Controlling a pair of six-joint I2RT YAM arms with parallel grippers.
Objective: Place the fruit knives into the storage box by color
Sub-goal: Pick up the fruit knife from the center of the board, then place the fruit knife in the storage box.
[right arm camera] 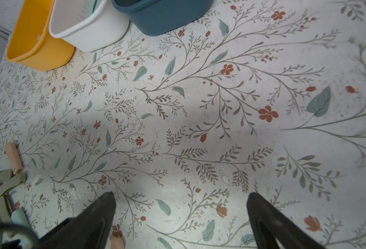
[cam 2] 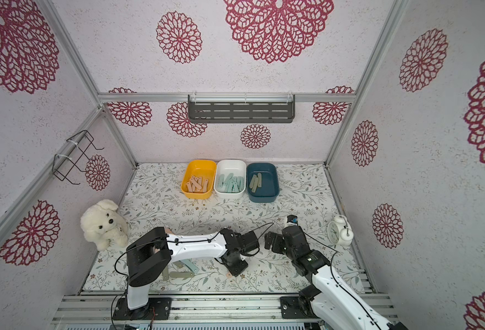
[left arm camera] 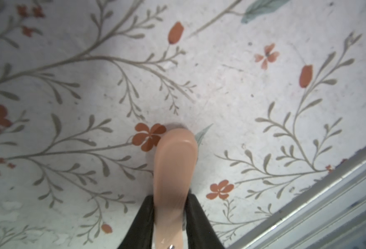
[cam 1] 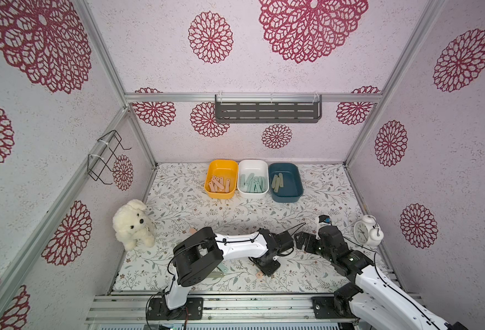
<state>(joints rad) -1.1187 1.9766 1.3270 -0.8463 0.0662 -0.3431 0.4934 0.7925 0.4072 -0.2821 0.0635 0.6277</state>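
Observation:
My left gripper [left arm camera: 171,198] is shut on a peach-pink fruit knife [left arm camera: 175,163], whose rounded end sticks out just above the floral mat. In both top views this gripper [cam 1: 267,267] [cam 2: 235,265] points down near the front middle, the knife's tip [cam 1: 260,275] showing below it. My right gripper [right arm camera: 181,195] is open and holds nothing; it hovers beside the left wrist [cam 1: 301,240]. At the back, the yellow box [cam 1: 220,195] holds pink knives, the white box [cam 1: 252,195] mint ones, the blue box [cam 1: 287,198] olive ones. Loose knives [cam 2: 182,275] [right arm camera: 11,183] lie under the left arm.
A white plush dog [cam 1: 134,224] sits at the left edge of the mat and a white alarm clock [cam 1: 367,230] at the right edge. A metal rail [left arm camera: 328,211] borders the mat's front. One pink knife [cam 1: 192,230] lies behind the left arm's elbow.

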